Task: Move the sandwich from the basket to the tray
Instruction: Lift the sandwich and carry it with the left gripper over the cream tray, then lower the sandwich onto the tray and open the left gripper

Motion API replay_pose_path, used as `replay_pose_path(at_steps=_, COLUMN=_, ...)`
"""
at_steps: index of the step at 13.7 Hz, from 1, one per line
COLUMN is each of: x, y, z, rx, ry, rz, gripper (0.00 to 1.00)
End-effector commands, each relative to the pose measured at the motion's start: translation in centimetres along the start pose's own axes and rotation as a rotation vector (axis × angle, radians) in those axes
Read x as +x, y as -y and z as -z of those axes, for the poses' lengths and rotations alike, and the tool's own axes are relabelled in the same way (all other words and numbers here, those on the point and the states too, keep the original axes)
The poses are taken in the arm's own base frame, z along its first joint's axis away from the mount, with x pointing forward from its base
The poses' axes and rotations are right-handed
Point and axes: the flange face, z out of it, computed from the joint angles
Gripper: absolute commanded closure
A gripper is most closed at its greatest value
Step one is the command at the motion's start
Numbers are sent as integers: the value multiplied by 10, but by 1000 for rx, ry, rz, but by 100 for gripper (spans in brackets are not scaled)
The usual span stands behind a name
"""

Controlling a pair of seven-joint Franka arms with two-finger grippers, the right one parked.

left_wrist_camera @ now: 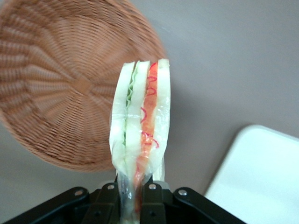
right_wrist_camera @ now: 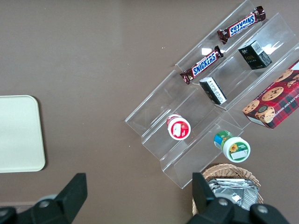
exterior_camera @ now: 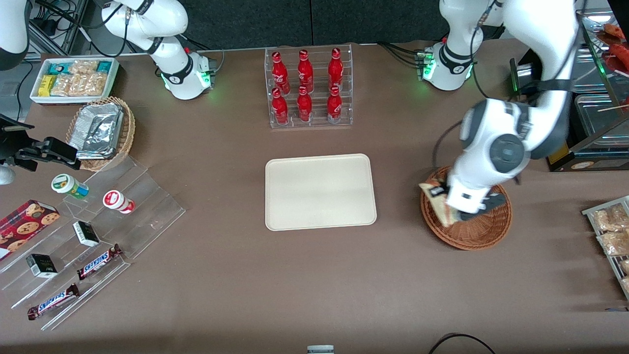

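My left gripper (exterior_camera: 448,202) is shut on the sandwich (exterior_camera: 439,200), a plastic-wrapped wedge of white bread with red and green filling. It holds the sandwich above the rim of the reddish-brown wicker basket (exterior_camera: 479,233), on the side toward the tray. In the left wrist view the sandwich (left_wrist_camera: 141,119) sticks out from between the black fingers (left_wrist_camera: 152,198), with the basket (left_wrist_camera: 56,88) below it and a corner of the tray (left_wrist_camera: 261,182) showing. The cream-beige tray (exterior_camera: 320,191) lies bare at the middle of the table.
A clear rack of red bottles (exterior_camera: 307,88) stands farther from the front camera than the tray. A tan basket with foil trays (exterior_camera: 100,130), a white bin of snacks (exterior_camera: 73,78) and acrylic steps (exterior_camera: 88,236) lie toward the parked arm's end. A snack rack (exterior_camera: 612,236) sits beside the basket.
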Motion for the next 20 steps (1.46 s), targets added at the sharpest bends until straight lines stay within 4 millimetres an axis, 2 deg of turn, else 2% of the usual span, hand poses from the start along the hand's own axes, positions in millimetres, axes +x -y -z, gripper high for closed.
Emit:
replay_pose_path(at_steps=1, x=-25, y=-55, z=1, rx=6, ry=-9, rz=-90, gripper=100)
replay_pose_path(at_steps=5, x=-53, y=-145, z=-7, rx=-14, ry=-21, rz=-208, gripper=100)
replay_pose_path(at_steps=8, x=-68, y=-193, z=-27, rx=-27, ry=-13, rz=-262, gripper=100)
replay_pose_path(at_steps=10, x=-90, y=-224, z=-44, rx=-44, ry=14, rz=-241, gripper=100)
replay_pose_path(at_steps=11, x=-101, y=-233, z=-54, rx=-40, ry=17, rz=-244, gripper=100)
replay_pose_path(at_steps=12, x=-102, y=-240, z=-64, rx=-56, ry=9, rz=-249, gripper=100)
replay_pose_path(at_steps=15, x=-121, y=-261, z=-91, rx=-57, ry=7, rz=-271, gripper=100)
replay_pose_path(at_steps=20, x=-132, y=-271, z=-105, rx=-49, ry=17, rz=-278, gripper=100)
